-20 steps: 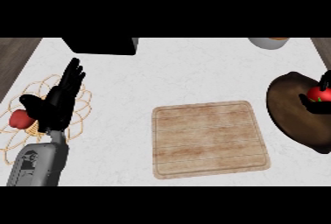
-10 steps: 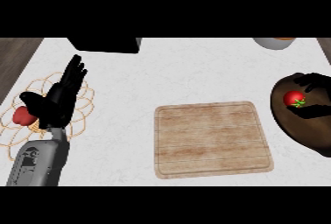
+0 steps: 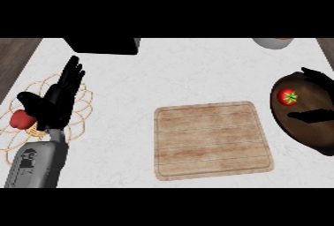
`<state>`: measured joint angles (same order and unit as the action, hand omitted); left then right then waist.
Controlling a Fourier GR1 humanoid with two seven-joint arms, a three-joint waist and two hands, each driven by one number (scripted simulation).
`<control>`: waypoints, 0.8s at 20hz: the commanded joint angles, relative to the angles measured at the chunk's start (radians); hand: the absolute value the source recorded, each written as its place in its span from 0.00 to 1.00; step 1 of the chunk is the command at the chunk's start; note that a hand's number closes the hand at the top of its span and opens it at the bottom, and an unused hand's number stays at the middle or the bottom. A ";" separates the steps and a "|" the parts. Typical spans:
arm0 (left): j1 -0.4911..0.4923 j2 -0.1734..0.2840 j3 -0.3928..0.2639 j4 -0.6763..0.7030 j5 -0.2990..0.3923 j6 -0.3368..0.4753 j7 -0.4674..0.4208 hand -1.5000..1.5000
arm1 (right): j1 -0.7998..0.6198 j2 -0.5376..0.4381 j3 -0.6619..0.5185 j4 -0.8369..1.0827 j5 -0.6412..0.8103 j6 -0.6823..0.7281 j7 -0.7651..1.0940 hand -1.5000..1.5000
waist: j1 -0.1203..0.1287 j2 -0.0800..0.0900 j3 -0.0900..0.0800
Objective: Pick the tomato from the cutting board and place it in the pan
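Tomato (image 3: 287, 96) sits inside the dark pan (image 3: 306, 130) at the right edge of the head view, off the cutting board (image 3: 212, 140), which now carries nothing. The right hand (image 3: 317, 115) shows only as dark fingers (image 3: 321, 79) above the tomato and a thumb below it, spread apart with the fruit between them and seemingly not touched, so the hand looks opened. I judge the placing step to be at its release, nearly done; the next move calls for lifting that hand straight away without nudging the fruit. The left hand (image 3: 55, 103) rests with straight fingers over a wire basket (image 3: 81, 112) on the table (image 3: 163, 75), a red thing (image 3: 20, 119) just beside its thumb
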<state>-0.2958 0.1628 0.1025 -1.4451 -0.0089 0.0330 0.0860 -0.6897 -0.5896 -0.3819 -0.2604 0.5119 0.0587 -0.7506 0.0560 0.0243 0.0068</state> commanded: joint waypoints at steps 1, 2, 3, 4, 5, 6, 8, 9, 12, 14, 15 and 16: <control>0.012 0.004 0.002 -0.024 -0.004 0.006 0.003 0.50 | 0.008 -0.044 -0.092 0.031 -0.093 0.072 -0.104 0.00 | -0.021 -0.009 -0.002; 0.050 0.008 0.002 -0.033 0.004 -0.010 -0.004 0.50 | 0.012 -0.049 -0.124 0.047 -0.124 0.080 -0.108 0.00 | -0.013 -0.008 -0.001; -0.020 0.019 0.026 0.019 0.002 0.007 0.009 0.50 | 0.015 -0.043 -0.134 0.051 -0.139 0.117 -0.139 0.00 | -0.027 -0.006 -0.001; 0.034 -0.022 -0.014 -0.006 -0.025 0.028 -0.008 0.50 | 0.006 -0.096 -0.151 0.068 -0.159 0.197 -0.109 0.00 | -0.028 -0.010 -0.002; 0.042 -0.011 -0.010 -0.041 -0.009 0.014 0.025 0.50 | 0.057 -0.123 -0.159 0.081 -0.167 0.245 -0.162 0.00 | -0.026 -0.011 -0.001; 0.052 -0.006 -0.008 -0.026 -0.017 0.011 -0.019 0.50 | 0.060 -0.117 -0.156 0.096 -0.163 0.253 -0.166 0.00 | -0.022 -0.008 -0.001; 0.078 -0.004 -0.009 -0.060 -0.010 0.004 -0.006 0.50 | 0.093 -0.149 -0.154 0.107 -0.176 0.397 -0.190 0.00 | -0.028 -0.014 -0.002; -0.015 0.013 0.014 0.003 -0.013 0.020 0.038 0.50 | 0.107 -0.175 -0.149 0.099 -0.177 0.460 -0.214 0.00 | -0.047 -0.013 -0.002; 0.075 0.011 0.033 -0.014 0.004 0.009 -0.026 0.50 | 0.172 -0.249 -0.159 0.077 -0.205 0.596 -0.273 0.00 | -0.060 -0.021 -0.004; 0.055 0.028 0.056 -0.002 0.025 -0.005 -0.028 0.50 | 0.225 -0.283 -0.149 0.058 -0.208 0.661 -0.311 0.00 | -0.075 -0.023 -0.004; 0.076 0.016 0.027 -0.013 -0.009 0.013 -0.015 0.50 | 0.231 -0.294 -0.153 0.055 -0.221 0.682 -0.291 0.00 | -0.073 -0.026 -0.004; 0.041 0.016 0.024 -0.009 -0.008 0.012 -0.005 0.50 | 0.231 -0.302 -0.157 0.042 -0.230 0.678 -0.298 0.00 | -0.071 -0.023 -0.003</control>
<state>-0.2420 0.1742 0.1272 -1.4603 -0.0107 0.0438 0.0787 -0.5148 -0.8328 -0.5270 -0.2124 0.3112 0.4623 -0.8715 -0.0053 0.0037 0.0037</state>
